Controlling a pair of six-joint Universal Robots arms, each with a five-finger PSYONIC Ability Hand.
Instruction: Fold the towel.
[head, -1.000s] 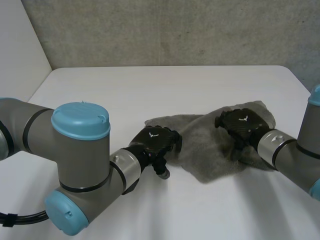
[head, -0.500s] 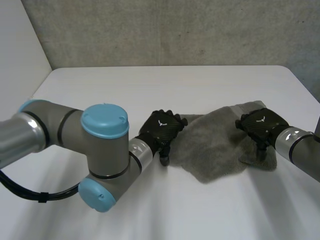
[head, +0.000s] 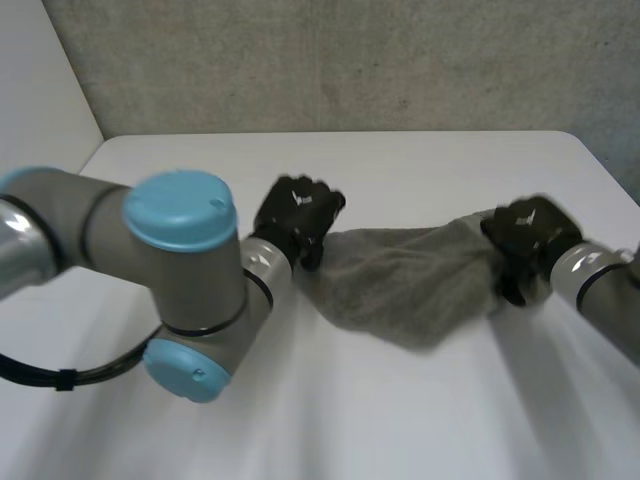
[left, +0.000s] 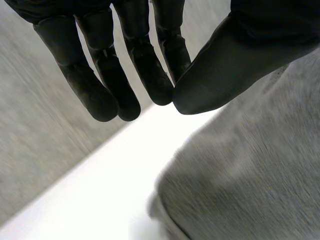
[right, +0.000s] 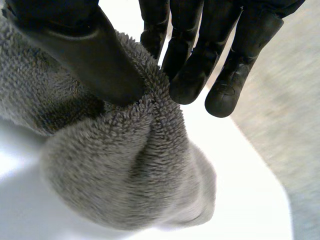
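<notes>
Head view: a grey terry-cloth towel (head: 405, 285) is seen strung between the two hands over the flat white worktop (head: 400, 165), its middle sagging toward the surface. Whether the low part touches the worktop cannot be told. The black left hand (head: 297, 212) is placed at the towel's left end and the black right hand (head: 528, 235) at its right end, the two well apart. The left arm (head: 190, 260), grey with a light-blue cap, is bent at the near left. A rough grey concrete wall (head: 350, 60) is noted behind the worktop.

Left wrist view: the left hand (left: 235, 55) is clenched in a pinch, thumb tip closed against the fingertips (left: 157, 90). The towel (left: 250, 185) is drawn up to the thumb's underside; the exact contact is hidden. Worktop (left: 100, 190) is seen beside the cloth's edge.

Right wrist view: the right hand (right: 85, 47) is found grasping the towel (right: 125, 175). A bunched ridge of pile is squeezed between thumb and fingers (right: 187, 75), and the rest hangs below over the worktop (right: 245, 175).
</notes>
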